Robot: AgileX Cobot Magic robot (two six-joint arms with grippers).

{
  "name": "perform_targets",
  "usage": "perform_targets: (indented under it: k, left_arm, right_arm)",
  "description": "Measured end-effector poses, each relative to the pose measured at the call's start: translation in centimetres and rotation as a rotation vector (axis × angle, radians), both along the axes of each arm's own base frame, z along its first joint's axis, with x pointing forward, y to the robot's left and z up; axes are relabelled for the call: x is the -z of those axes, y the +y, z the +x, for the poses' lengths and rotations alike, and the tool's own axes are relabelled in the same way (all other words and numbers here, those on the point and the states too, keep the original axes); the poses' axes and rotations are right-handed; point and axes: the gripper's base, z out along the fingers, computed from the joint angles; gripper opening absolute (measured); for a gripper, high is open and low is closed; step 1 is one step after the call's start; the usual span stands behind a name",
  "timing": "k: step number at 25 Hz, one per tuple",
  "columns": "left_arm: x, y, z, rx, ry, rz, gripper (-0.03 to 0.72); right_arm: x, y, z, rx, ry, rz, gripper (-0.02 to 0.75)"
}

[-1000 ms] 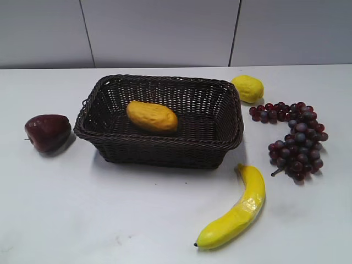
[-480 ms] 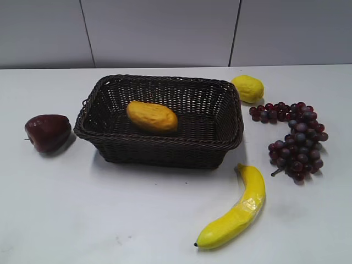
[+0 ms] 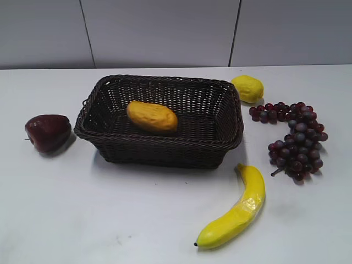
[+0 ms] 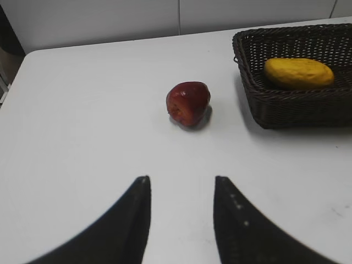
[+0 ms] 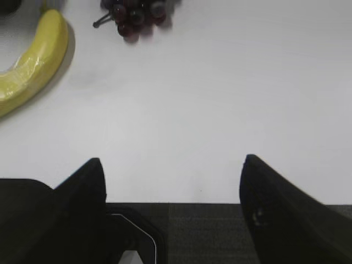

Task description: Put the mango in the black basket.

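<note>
The orange-yellow mango (image 3: pixel 152 116) lies inside the black basket (image 3: pixel 159 151) at the middle of the table. Both also show in the left wrist view, the mango (image 4: pixel 298 73) in the basket (image 4: pixel 286 107) at the upper right. My left gripper (image 4: pixel 181 179) is open and empty, well short of the basket, over bare table. My right gripper (image 5: pixel 172 159) is open wide and empty at the table's front edge. Neither gripper shows in the exterior view.
A dark red apple (image 3: pixel 48 132) sits left of the basket; it also shows in the left wrist view (image 4: pixel 188 103). A lemon (image 3: pixel 247 88) lies behind the basket's right corner. A bunch of grapes (image 3: pixel 294 137) and a banana (image 3: pixel 236 212) lie to the right.
</note>
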Motion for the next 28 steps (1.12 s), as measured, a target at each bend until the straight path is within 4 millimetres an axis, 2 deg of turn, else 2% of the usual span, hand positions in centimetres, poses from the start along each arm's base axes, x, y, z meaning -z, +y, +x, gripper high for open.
perform_targets:
  k: [16,28]
  left_arm:
    - [0.0,0.0,0.0,0.0,0.0,0.0,0.297]
    - [0.0,0.0,0.0,-0.001,-0.001,0.001,0.297]
  right_arm:
    - [-1.0,-0.4,-5.1,0.0,-0.335,0.023,0.577]
    - [-1.0,-0.4,-6.3,0.0,-0.41,0.028,0.576]
